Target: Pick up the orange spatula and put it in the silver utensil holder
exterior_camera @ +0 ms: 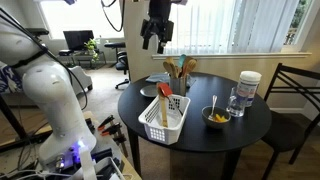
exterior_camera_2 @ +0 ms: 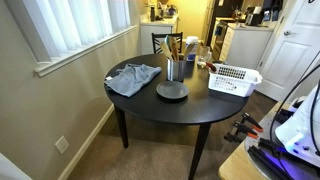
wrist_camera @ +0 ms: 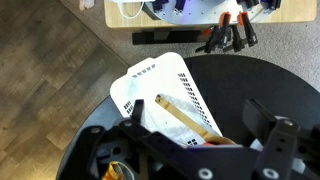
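Observation:
The orange spatula [exterior_camera: 164,91] leans in the white slatted basket [exterior_camera: 152,121], its orange-red head sticking up above the rim. In the wrist view only a sliver of the orange head [wrist_camera: 214,141] shows, beside a pale wooden stick utensil [wrist_camera: 182,116]. The silver utensil holder [exterior_camera: 184,87] stands behind the basket with brown wooden spoons in it. It also shows in an exterior view [exterior_camera_2: 176,69]. My gripper [exterior_camera: 153,38] is open and empty, high above the table. In the wrist view the gripper [wrist_camera: 200,135] hangs over the basket [wrist_camera: 148,82].
On the round dark table [exterior_camera: 255,128] stand a white tub with a white lid [exterior_camera: 248,88], a glass [exterior_camera: 235,102] and a small bowl [exterior_camera: 216,119]. A grey cloth [exterior_camera_2: 133,77] and a dark plate [exterior_camera_2: 172,92] lie near the holder. A chair [exterior_camera: 295,90] stands beside the table.

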{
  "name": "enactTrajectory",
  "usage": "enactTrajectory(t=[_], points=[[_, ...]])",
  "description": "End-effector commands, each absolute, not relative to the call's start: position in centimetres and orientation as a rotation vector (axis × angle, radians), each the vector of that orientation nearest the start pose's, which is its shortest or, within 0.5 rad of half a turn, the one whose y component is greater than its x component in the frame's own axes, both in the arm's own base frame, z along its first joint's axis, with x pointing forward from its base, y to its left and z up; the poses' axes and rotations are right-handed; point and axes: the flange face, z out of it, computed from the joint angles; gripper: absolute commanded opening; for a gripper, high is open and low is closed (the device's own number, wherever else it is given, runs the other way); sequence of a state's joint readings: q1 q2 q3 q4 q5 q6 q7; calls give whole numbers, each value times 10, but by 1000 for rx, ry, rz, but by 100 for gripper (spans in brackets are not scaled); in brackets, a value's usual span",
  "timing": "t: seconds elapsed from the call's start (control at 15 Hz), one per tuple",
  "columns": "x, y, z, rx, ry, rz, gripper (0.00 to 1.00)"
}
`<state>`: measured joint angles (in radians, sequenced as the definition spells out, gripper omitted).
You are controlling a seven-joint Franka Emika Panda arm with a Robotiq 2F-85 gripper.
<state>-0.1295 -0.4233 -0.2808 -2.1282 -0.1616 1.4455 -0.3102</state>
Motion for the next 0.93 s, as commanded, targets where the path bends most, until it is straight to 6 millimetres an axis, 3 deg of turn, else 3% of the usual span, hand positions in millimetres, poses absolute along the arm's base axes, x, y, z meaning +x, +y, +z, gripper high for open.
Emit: enactTrajectory(t=[0.0,0.4,0.87], points=[[352,-191,552,-3064,90,422,100],[352,-191,552,-3064,90,422,100],[369,-129,541,-3169,104,356,100]])
